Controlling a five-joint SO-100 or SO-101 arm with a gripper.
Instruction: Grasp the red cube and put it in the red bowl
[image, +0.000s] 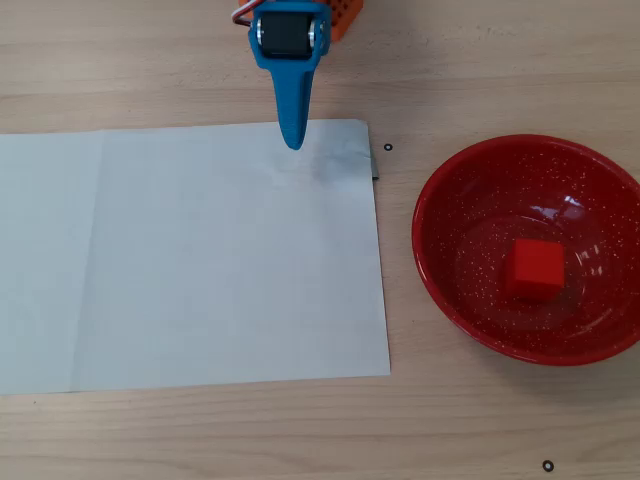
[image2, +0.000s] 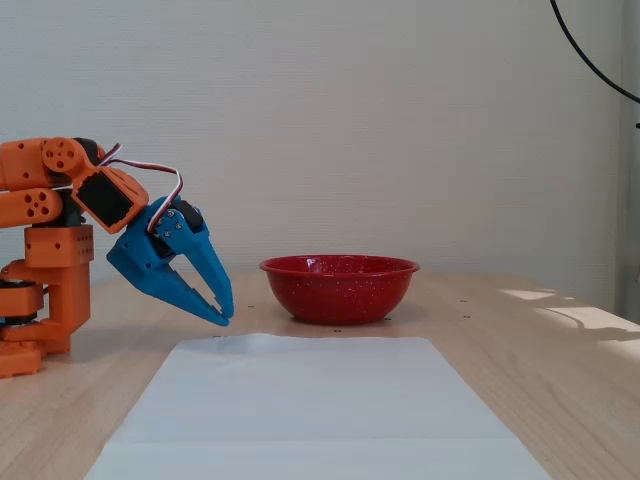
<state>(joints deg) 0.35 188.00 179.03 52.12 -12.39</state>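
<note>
Wooden table (image: 150, 60) holds speckled red bowl (image: 450, 290) cradling matte red cube (image: 535, 268); tool (image2: 226, 318) closed, empty.

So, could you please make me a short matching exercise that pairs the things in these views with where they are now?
Things:
1. red cube
2. red bowl
3. gripper
4. white paper sheet

Places:
A. flat on the wooden table, left of the bowl in the overhead view
B. tips closed, above the sheet's far edge
C. inside the bowl
D. on the bare table, right of the sheet in the overhead view

Pairs: 1-C, 2-D, 3-B, 4-A
</note>
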